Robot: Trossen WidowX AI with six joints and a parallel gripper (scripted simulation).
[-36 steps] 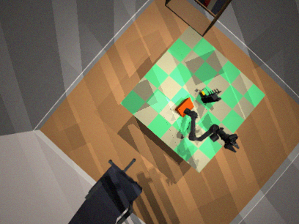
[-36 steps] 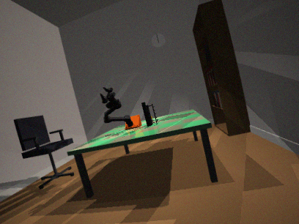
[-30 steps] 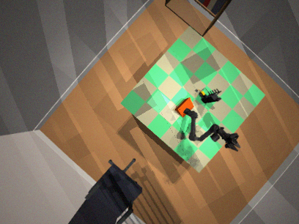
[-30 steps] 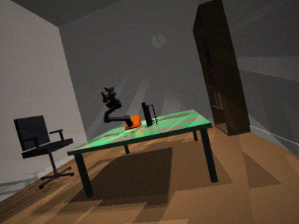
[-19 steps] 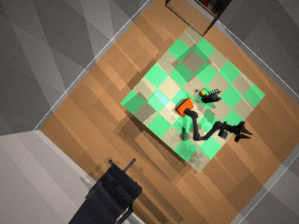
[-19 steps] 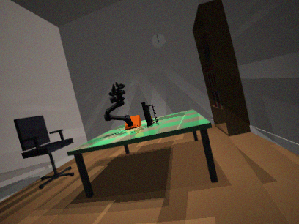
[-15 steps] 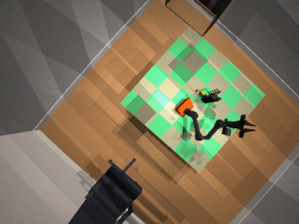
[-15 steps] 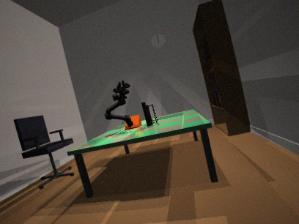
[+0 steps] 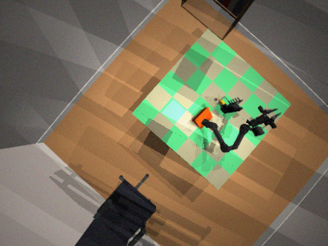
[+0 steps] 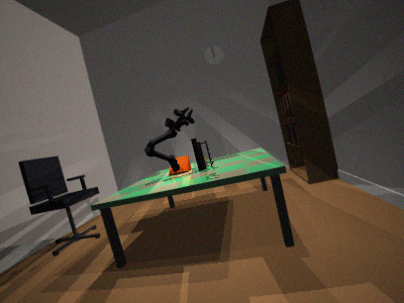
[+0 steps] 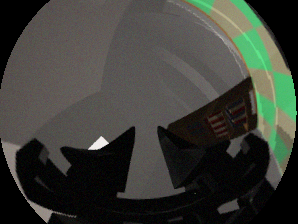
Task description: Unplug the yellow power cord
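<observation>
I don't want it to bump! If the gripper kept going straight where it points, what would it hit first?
Nothing close. The gripper points over the table edge into open room; far off, likely the wall. Its fingers hold nothing.
</observation>
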